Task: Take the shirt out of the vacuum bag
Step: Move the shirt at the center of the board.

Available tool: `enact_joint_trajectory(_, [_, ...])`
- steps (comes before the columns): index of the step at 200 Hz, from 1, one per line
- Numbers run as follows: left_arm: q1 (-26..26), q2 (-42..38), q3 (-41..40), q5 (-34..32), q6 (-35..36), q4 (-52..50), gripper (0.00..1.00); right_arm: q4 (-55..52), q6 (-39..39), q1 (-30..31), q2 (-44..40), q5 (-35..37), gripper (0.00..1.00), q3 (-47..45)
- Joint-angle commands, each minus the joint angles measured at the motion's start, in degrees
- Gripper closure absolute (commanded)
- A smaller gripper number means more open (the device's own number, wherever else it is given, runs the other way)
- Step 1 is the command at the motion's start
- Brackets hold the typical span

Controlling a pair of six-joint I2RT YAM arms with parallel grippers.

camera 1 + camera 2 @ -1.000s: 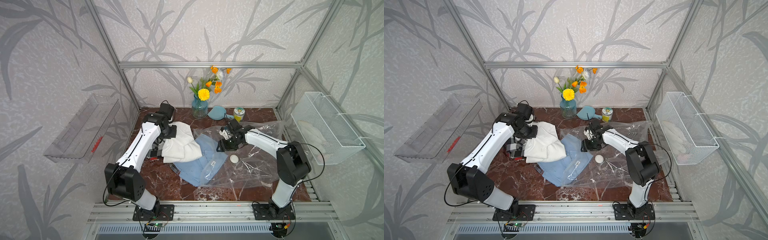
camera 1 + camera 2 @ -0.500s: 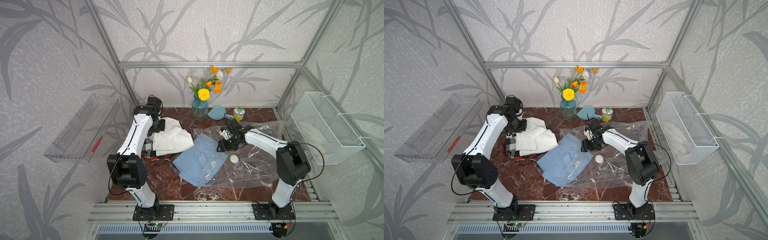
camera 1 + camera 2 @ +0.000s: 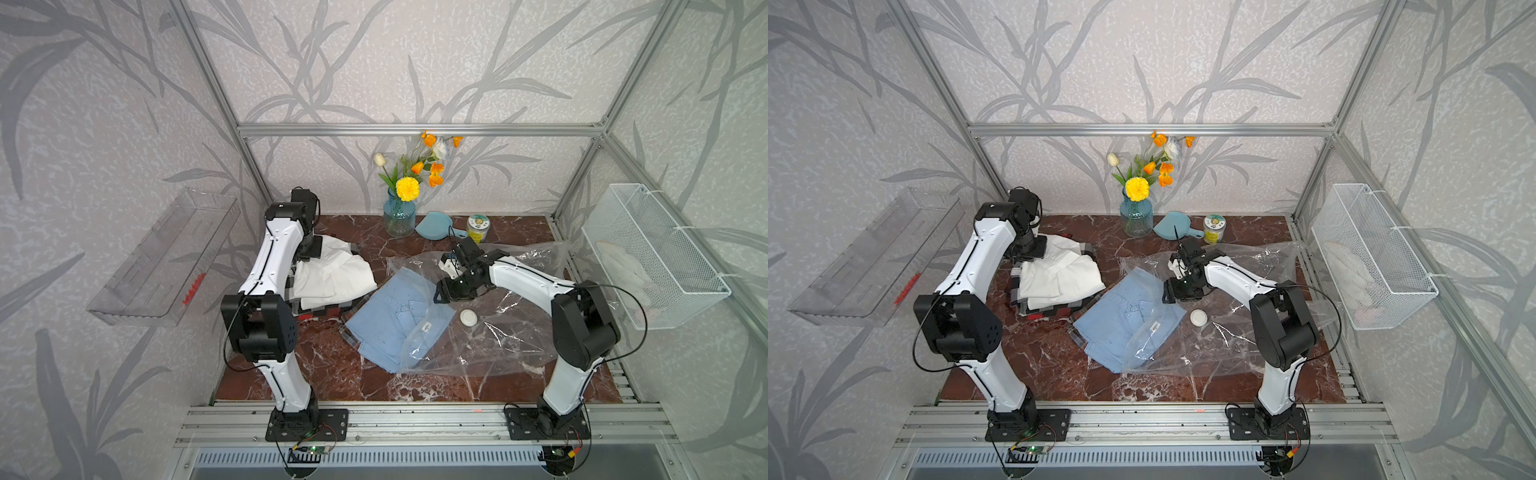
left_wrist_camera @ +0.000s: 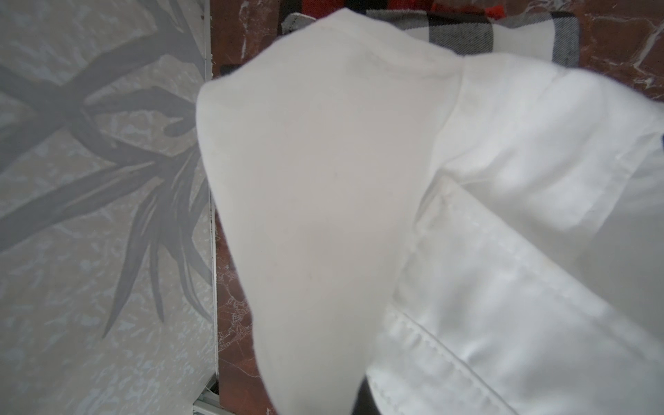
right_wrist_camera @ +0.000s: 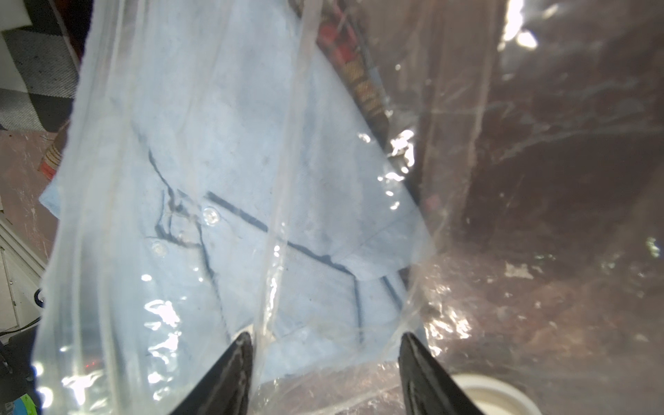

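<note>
A white shirt (image 3: 332,276) lies bunched on a plaid garment at the far left of the table. My left gripper (image 3: 309,253) is shut on its back edge. In the left wrist view white cloth (image 4: 323,179) hides the jaws. The clear vacuum bag (image 3: 519,332) is spread over the right half of the table, its round white valve (image 3: 469,318) facing up. A light blue shirt (image 3: 395,320) lies partly under the bag's plastic, with its left part sticking out. My right gripper (image 5: 326,337) hovers open over the blue shirt's collar (image 5: 215,215) and the plastic, holding nothing.
A red, black and white plaid garment (image 3: 328,305) lies under the white shirt. At the back stand a blue vase of flowers (image 3: 399,216), a blue dish (image 3: 434,226) and a small jar (image 3: 477,228). A wire basket (image 3: 656,257) hangs on the right wall and a clear tray (image 3: 166,257) on the left wall.
My left arm has swung back and to the left, carrying the white shirt away from the blue shirt and onto the plaid garment. The right arm has stayed in place.
</note>
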Motion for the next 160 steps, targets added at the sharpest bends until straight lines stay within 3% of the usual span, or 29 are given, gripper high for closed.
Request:
enact_joint_trajectory(1, [0.8, -1.5, 0.6, -4.4, 1.1, -0.6, 1.0, -1.2, -0.8, -0.4, 0.5, -0.4, 0.35, 0.5])
enact_joint_trajectory(28, [1.0, -4.1, -5.6, -7.0, 2.3, 4.4, 1.0, -0.8, -0.9, -0.5, 0.6, -0.8, 0.35, 0.2])
enact_joint_trajectory(39, [1.7, -3.8, -7.9, -7.3, 2.2, 6.3, 0.94, -0.8, -0.8, -0.5, 0.6, -0.9, 0.35, 0.2])
enact_joint_trajectory(51, [3.0, -2.4, -9.3, -6.3, 1.2, 8.2, 0.69, -0.8, -0.9, -0.6, 0.7, -1.2, 0.35, 0.2])
enact_joint_trajectory(67, [3.8, 0.9, -6.0, -7.4, -1.9, 4.7, 0.54, -1.1, -1.1, -0.6, 0.5, -1.2, 0.35, 0.4])
enact_joint_trajectory(83, [4.2, 0.5, -3.4, -8.3, -4.5, 4.1, 0.3, -1.2, -1.5, -0.7, 0.0, -1.0, 0.35, 0.2])
enact_joint_trajectory(96, [4.5, -2.7, -3.0, -8.6, -6.0, 5.4, 0.01, -1.4, -1.6, -0.8, -0.3, -0.7, 0.35, 0.0])
enact_joint_trajectory(129, [10.2, -11.8, -3.5, 1.2, -10.7, 10.8, 0.0, -1.2, -1.7, -1.0, -0.1, -1.2, 0.35, -0.3])
enact_joint_trajectory(160, [10.9, -7.3, 2.9, 16.0, -8.1, 6.1, 0.0, -1.2, -1.8, -1.1, 0.9, -1.7, 0.35, 0.5])
